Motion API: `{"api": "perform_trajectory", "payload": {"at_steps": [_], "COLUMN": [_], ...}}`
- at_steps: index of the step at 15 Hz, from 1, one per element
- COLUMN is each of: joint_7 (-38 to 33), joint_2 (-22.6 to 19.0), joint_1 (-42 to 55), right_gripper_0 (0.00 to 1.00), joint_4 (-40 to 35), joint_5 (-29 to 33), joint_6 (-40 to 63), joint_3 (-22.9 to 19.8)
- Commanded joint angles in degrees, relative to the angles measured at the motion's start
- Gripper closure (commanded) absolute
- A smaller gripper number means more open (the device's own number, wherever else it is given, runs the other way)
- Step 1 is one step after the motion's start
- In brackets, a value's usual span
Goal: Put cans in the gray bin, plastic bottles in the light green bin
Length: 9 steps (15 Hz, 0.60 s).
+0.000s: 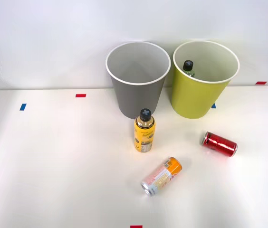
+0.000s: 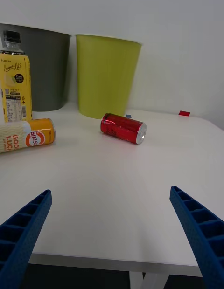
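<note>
On the white tabletop we see the gray bin and the light green bin standing upright side by side against the wall, the gray one on the left. Inside the light green bin we can make out the dark cap of one plastic bottle. The yellow-labelled bottle stands upright just in front of the gray bin. The orange-and-cream can lies on its side nearer to us, its silver end pointing toward the front edge, and the red can lies on its side to the right, in front of the light green bin and well apart from the other can. From the wrist we see our right claw spread wide, its blue ribbed fingers at the two corners with nothing between them, low over the tabletop and facing the red can.
</note>
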Motion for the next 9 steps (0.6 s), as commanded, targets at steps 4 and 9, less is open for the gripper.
{"api": "perform_trajectory", "payload": {"at_steps": [4,9], "joint_7": [0.00,0.00], "joint_2": [0.00,0.00], "joint_1": [0.00,0.00], "right_gripper_0": [0.12,0.12], "joint_4": [0.00,0.00], "joint_5": [0.00,0.00], "joint_6": [0.00,0.00], "joint_3": [0.00,0.00]}}
